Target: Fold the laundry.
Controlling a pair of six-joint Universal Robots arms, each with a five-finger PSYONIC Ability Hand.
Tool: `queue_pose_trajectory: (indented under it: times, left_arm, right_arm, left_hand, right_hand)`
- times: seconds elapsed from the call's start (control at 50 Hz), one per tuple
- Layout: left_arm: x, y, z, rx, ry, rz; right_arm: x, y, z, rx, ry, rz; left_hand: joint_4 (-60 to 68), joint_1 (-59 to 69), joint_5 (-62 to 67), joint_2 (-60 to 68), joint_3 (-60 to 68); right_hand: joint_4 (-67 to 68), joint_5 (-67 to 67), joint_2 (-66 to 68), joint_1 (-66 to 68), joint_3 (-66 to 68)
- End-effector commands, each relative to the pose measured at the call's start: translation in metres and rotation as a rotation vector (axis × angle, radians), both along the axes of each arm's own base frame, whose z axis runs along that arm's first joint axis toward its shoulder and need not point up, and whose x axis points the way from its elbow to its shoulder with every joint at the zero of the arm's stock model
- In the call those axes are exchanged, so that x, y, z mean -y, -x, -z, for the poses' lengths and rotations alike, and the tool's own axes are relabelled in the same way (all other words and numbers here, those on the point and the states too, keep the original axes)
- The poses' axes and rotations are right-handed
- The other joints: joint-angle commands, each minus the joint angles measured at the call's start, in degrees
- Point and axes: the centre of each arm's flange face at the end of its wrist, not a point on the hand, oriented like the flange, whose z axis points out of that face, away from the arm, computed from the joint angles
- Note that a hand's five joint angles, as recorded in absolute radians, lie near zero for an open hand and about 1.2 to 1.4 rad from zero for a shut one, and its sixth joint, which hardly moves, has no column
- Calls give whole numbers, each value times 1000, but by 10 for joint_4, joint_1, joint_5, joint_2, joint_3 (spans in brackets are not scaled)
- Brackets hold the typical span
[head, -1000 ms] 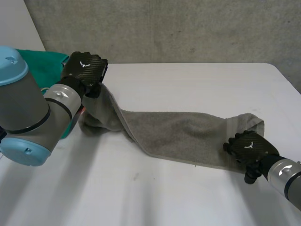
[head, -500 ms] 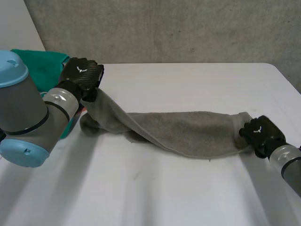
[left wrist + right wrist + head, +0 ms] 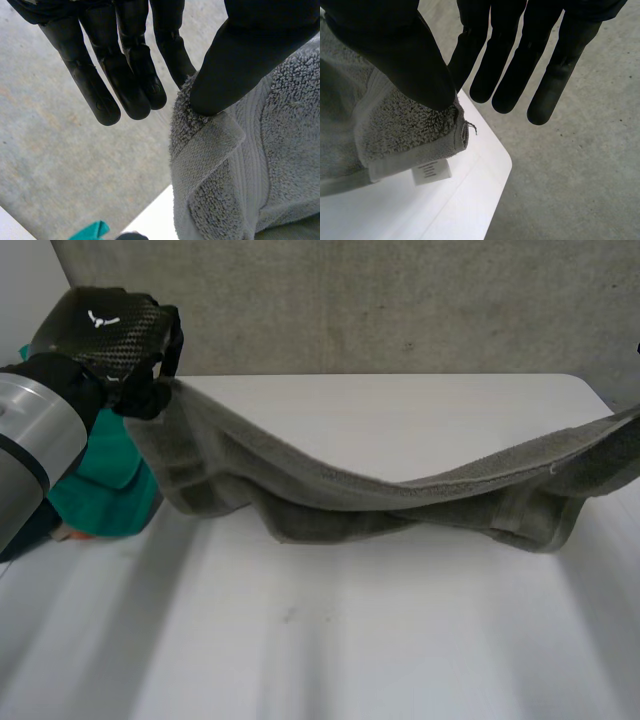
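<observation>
A grey towel (image 3: pixel 380 490) hangs stretched between my two hands, and its middle sags low over the white table (image 3: pixel 400 640). My left hand (image 3: pixel 100 325) is raised at the far left, shut on one end of the towel. In the left wrist view the thumb (image 3: pixel 235 60) pinches a folded towel corner (image 3: pixel 210 145) against one finger, while the other fingers stay straight. My right hand (image 3: pixel 510 65) pinches the other towel corner (image 3: pixel 405 135) between its thumb and a finger. A small white label (image 3: pixel 432 172) hangs below that corner.
A green cloth (image 3: pixel 100 495) lies bunched at the table's left edge, below my left hand. The table's rounded corner (image 3: pixel 485 175) lies under my right hand, with concrete floor beyond it. A concrete wall stands behind the table.
My right hand has closed on the towel's right corner and risen out to the right. My left hand has lifted too. The towel has come up off the table, stretched between them.
</observation>
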Motion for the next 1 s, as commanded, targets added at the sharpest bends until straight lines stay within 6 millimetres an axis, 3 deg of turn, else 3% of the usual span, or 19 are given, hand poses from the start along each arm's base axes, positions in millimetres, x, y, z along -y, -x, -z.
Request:
queue_pose_trajectory:
  times: [0.02,0.14,0.2,0.28,0.3,0.32,0.42,0.46,0.54,0.62,0.64,0.74,0.82,0.84,0.86,0.9,0.92,0.94,1.0]
  left_arm:
    - [23,7,43,62,-133,-6]
    - [70,22,80,127,-176,-12]
    - [104,34,76,128,-72,-16]
    - [145,49,32,31,227,-17]
    - [151,51,20,2,303,-11]
    - [161,51,-7,-57,465,10]
    - [162,55,-61,-256,775,145]
    - [160,51,-71,-322,798,168]
    - [164,33,-81,-393,756,117]
    - [168,25,-60,-379,657,64]
    - [169,25,-44,-364,602,60]
    - [162,26,-1,-321,467,53]
    - [149,26,38,-289,341,52]
    - [146,25,48,-280,310,51]
    - [139,24,69,-257,245,51]
    - [130,22,91,-234,178,52]
    - [126,21,100,-221,147,52]
    - [116,19,118,-188,87,50]
    - [92,12,145,-86,-13,38]
  right_arm:
    - [24,0,40,-83,-115,-16]
    - [59,-6,75,-88,-169,11]
    - [80,-13,74,-71,-91,40]
    - [112,-29,40,39,196,85]
    - [122,-33,16,115,344,89]
    - [127,-35,4,157,424,82]
    - [129,-36,-61,369,792,21]
    - [126,-36,-76,404,874,-4]
    - [126,-37,-74,402,869,-24]
    - [127,-39,-62,392,823,-43]
    - [128,-39,-57,389,807,-45]
    - [128,-42,-27,371,700,-69]
    - [126,-48,18,349,512,-102]
    - [123,-50,43,337,404,-117]
    - [121,-51,54,331,360,-121]
    - [116,-52,78,313,262,-130]
    - [110,-52,100,289,179,-131]
    - [105,-53,110,271,136,-135]
    - [81,-49,147,170,-33,-141]
  left_hand:
    - [113,149,138,115,118]
    - [113,149,138,115,118]
    - [113,149,138,115,118]
    - [113,149,138,115,118]
    - [113,149,138,115,118]
    - [113,149,138,115,118]
    - [113,149,138,115,118]
    - [113,149,138,115,118]
    - [113,149,138,115,118]
    - [113,149,138,115,118]
    - [113,149,138,115,118]
    - [113,149,138,115,118]
    - [113,149,138,115,118]
    - [113,149,138,115,118]
    - [113,149,138,115,118]
    - [113,149,138,115,118]
    - [113,149,138,115,118]
    - [113,149,138,115,118]
    - [113,149,138,115,118]
  right_hand:
    - [114,133,126,153,121]
    - [114,133,126,153,121]
    - [114,133,126,153,121]
    - [114,133,126,153,121]
    - [114,133,126,153,121]
    - [114,133,126,153,121]
    - [114,133,126,153,121]
    - [114,133,126,153,121]
    - [114,133,126,153,121]
    - [114,133,126,153,121]
    - [114,133,126,153,121]
    - [114,133,126,153,121]
    - [114,133,126,153,121]
    - [114,133,126,153,121]
    - [114,133,126,153,121]
    - [114,133,126,153,121]
    - [114,133,126,153,121]
    - [114,133,126,153,121]
    - [114,133,126,153,121]
